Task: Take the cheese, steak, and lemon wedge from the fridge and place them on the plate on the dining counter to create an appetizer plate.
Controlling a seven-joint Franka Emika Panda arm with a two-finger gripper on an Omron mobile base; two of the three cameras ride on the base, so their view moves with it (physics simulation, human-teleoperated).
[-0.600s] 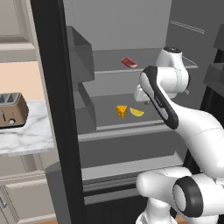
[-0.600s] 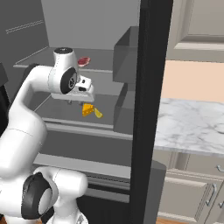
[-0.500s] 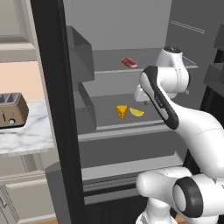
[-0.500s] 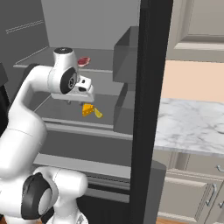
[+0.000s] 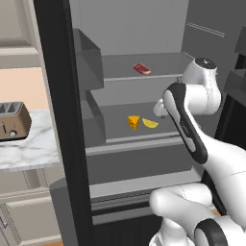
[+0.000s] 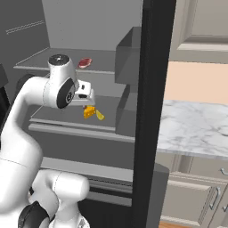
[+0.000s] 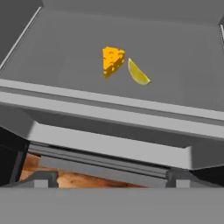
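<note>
Cheese sits mid-shelf in the fridge, lemon wedge just beside it, apparently not touching. In the left base view the same pair — cheese, lemon wedge — sit on the middle shelf. Steak is alone one shelf up, well apart from both.

Gripper hangs in front of the middle shelf, above its front lip and short of the cheese. Jaws spread wide, nothing between them. Judging by that, this is the approach for the first pick, most likely the cheese; nothing is on the plate yet as far as these views tell.

Risks from here:
- Cheese and lemon wedge are close — with the jaws this wide, a finger coming down could clip the lemon and skid it away, or pinch both pieces at once.
- Shelf lip is between hand and target; a low reach would catch it.
- The shelf above limits headroom, so a steep descent could bump the wrist.
- The cheese is a tapered wedge — closing across the slanted faces could squirt it out.
</note>
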